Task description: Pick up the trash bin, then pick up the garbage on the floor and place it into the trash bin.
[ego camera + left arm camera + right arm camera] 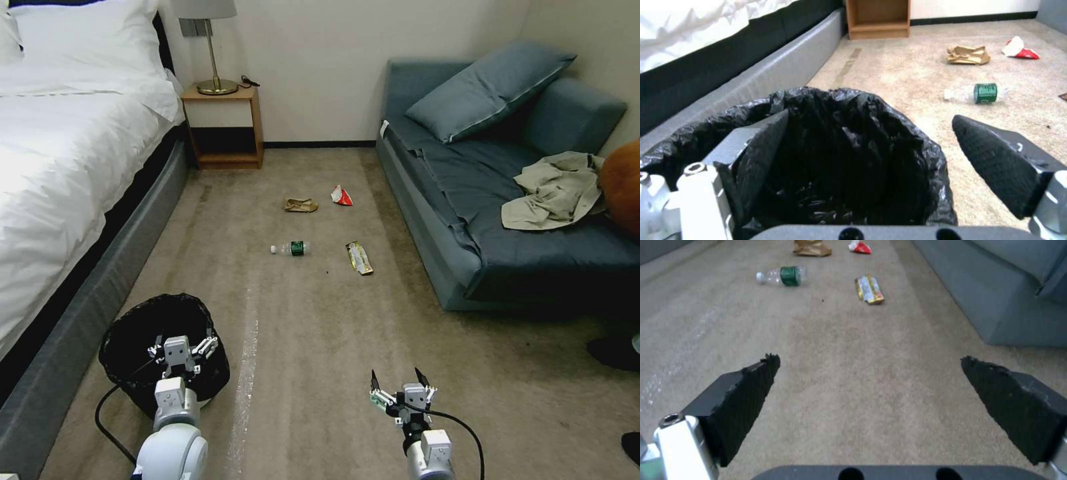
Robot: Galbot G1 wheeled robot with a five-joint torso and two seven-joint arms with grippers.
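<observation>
From the head view, the trash bin (133, 347) stands on the carpet (313, 333) close beside the bed (67, 167). It is round, with a crinkly black bag and a pale bottom. The left tool (181, 347) hangs over its far right rim with its fingers spread wide, holding nothing. The right tool (400, 381) hovers above bare carpet, well apart from the bin, spread wide too. Farther off lie the clear bottle (291, 249), the gold wrapper (359, 258), the brown paper bag (301, 205) and the red-and-white packet (341, 195). A beige cloth (557, 190) lies on the blue sofa (480, 220). In the left wrist view you can look down into the bin (840, 160). Inside there is just dark, shiny bag; I cannot tell if anything sits at the bottom. One finger (760, 150) is over the inside of the bin and the other is outside the rim, over the carpet. In the right wrist view, the two black fingers (746, 400) stand far apart over carpet, and the wrapper (869, 290) shows its yellow stripes near the bottle (781, 276).
</observation>
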